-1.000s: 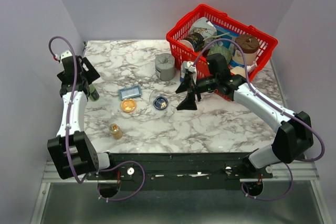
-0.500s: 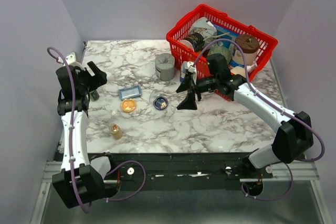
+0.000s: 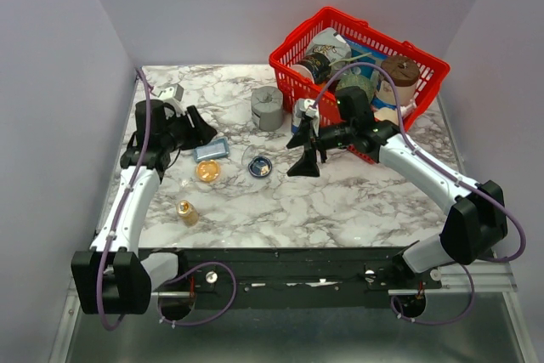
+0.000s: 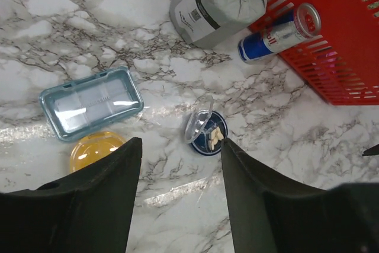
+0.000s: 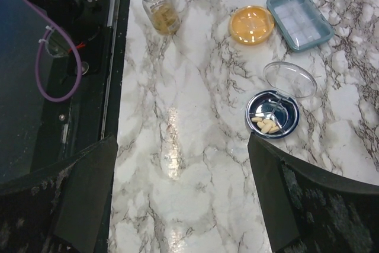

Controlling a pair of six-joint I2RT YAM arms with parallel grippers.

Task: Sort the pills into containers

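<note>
Several pale oblong pills (image 4: pixel 217 136) lie in the dark blue container (image 4: pixel 208 144), whose clear lid (image 4: pixel 198 125) stands tipped up beside it. The orange container (image 4: pixel 95 151) sits to its left, with its lid on. My left gripper (image 4: pixel 180 141) hovers open above the marble, just short of both containers, with nothing between its fingers. My right gripper (image 5: pixel 182 140) is open wide and empty, and the blue container (image 5: pixel 272 114) lies just beyond its right fingertip. From above, the left gripper (image 3: pixel 202 132) hangs by the teal box and the right gripper (image 3: pixel 303 156) is right of the blue container (image 3: pixel 260 167).
A teal pill box (image 3: pixel 211 150) lies behind the orange container (image 3: pixel 207 171). An amber pill bottle (image 3: pixel 187 212) stands near the front left. A grey notched block (image 3: pixel 267 108), a blue can (image 4: pixel 281 32) and a full red wire basket (image 3: pixel 425 64) are at the back right.
My left arm has swung from the table's left edge to the right, over the pill box, and its jaws have narrowed. The right arm has not moved.
</note>
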